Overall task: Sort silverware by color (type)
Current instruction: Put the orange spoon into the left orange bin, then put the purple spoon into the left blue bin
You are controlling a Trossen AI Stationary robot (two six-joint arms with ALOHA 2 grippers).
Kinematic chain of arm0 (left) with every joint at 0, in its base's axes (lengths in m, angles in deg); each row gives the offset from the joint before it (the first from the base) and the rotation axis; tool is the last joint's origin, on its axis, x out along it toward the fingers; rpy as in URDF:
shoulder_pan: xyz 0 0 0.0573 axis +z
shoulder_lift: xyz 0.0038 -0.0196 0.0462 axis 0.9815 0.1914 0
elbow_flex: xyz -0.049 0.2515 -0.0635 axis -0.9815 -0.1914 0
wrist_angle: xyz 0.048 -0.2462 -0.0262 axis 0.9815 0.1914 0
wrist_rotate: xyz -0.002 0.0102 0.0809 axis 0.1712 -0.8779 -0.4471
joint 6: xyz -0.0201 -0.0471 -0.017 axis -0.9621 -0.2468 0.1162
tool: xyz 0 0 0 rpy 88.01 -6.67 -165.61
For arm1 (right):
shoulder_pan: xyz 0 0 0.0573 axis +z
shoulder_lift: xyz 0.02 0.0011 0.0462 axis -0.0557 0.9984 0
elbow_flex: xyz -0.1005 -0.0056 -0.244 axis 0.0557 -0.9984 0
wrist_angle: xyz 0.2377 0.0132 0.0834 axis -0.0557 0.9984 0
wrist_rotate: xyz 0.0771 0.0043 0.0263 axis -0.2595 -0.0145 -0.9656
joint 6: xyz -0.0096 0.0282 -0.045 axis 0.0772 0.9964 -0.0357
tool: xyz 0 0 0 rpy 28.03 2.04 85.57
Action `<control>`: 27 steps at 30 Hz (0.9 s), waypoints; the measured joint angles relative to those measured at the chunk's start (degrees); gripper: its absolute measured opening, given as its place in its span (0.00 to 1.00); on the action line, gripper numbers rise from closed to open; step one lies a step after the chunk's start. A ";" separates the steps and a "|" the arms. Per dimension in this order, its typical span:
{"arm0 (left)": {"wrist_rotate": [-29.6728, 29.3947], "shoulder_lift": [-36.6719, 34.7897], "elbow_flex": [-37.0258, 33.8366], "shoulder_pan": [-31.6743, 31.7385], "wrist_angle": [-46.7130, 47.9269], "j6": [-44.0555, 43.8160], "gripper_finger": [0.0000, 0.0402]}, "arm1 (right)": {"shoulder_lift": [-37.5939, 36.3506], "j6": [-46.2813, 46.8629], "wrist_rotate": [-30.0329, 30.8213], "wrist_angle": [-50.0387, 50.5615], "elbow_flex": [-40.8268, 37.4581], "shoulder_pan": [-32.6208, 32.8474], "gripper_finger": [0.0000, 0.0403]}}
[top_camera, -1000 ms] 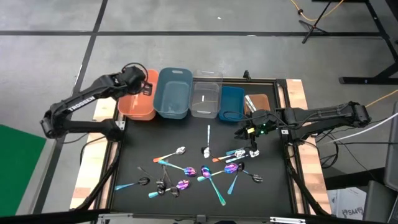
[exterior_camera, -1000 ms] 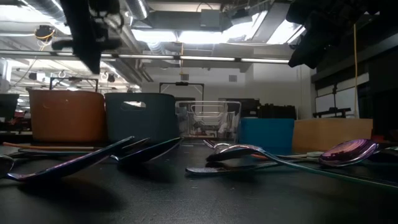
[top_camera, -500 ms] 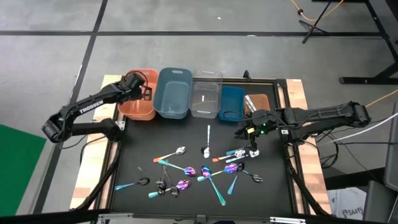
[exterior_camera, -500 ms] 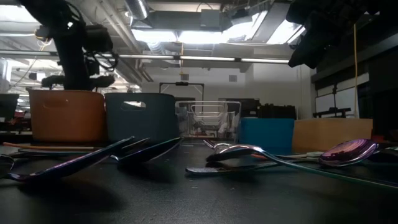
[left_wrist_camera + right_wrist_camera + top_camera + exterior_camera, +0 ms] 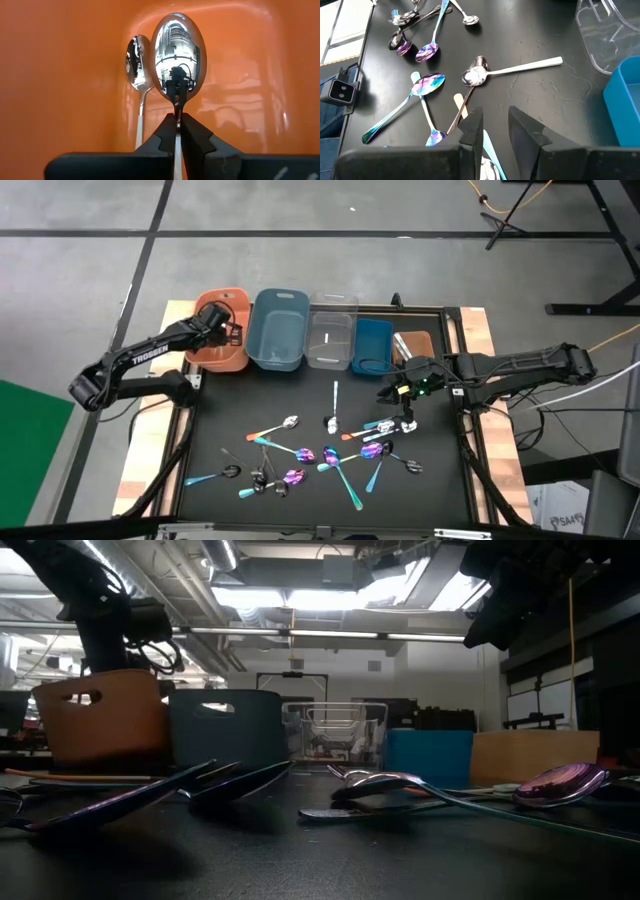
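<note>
My left gripper (image 5: pixel 228 332) is down inside the orange bin (image 5: pixel 205 360), shut on a shiny silver spoon (image 5: pixel 177 52). A second silver spoon (image 5: pixel 135 62) lies in the bin beside it. In the low view the orange bin (image 5: pixel 100 725) stands tilted. Several pieces of silverware (image 5: pixel 320 450), purple, teal, blue-handled and silver, lie scattered on the black mat. My right gripper (image 5: pixel 407 418) hangs open over the right part of that scatter. A teal handle (image 5: pixel 487 147) on the mat shows in the gap between its fingers (image 5: pixel 472 131). My left gripper pinches the silver spoon's handle (image 5: pixel 176 109) just behind the bowl, between its two fingers. The fingers slant downward into the bin and lie along the handle, so the bowl sticks out ahead of them. Whether the bowl touches the bin cannot be told.
A grey-blue bin (image 5: pixel 279 330), a clear bin (image 5: pixel 331 332), a blue bin (image 5: pixel 372 345) and a brown bin (image 5: pixel 415 343) stand in a row along the far edge, to the right of the orange one. A single silver utensil (image 5: pixel 335 392) lies in front of them.
My left gripper has come down from above the orange bin into it, carrying the silver spoon. The orange bin, level a moment ago, now stands tilted in the low view.
</note>
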 joint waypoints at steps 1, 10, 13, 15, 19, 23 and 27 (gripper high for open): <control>0.00 0.00 0.00 -0.02 -0.27 -0.02 0.02 | 0.00 -0.01 0.00 0.00 0.00 0.00 0.20; 0.34 0.00 0.00 -0.02 -2.92 0.02 0.02 | 0.00 0.01 0.00 0.00 0.00 0.02 0.20; 0.38 0.00 0.00 -0.02 -3.52 0.02 0.04 | 0.00 0.01 0.00 0.00 0.00 0.02 0.20; 0.39 0.00 0.00 -0.02 -3.95 0.00 0.07 | 0.00 0.01 0.00 0.00 0.00 0.02 0.20; 0.37 0.00 0.00 -0.02 -4.06 0.00 0.13 | 0.00 0.01 0.00 0.00 0.00 0.02 0.20; 0.35 0.00 0.00 -0.02 -4.32 -0.03 0.16 | 0.00 0.01 0.00 0.00 0.00 0.02 0.20; 0.37 0.00 0.00 -0.02 -5.44 -0.03 0.17 | 0.00 0.01 0.00 0.00 0.00 0.02 0.20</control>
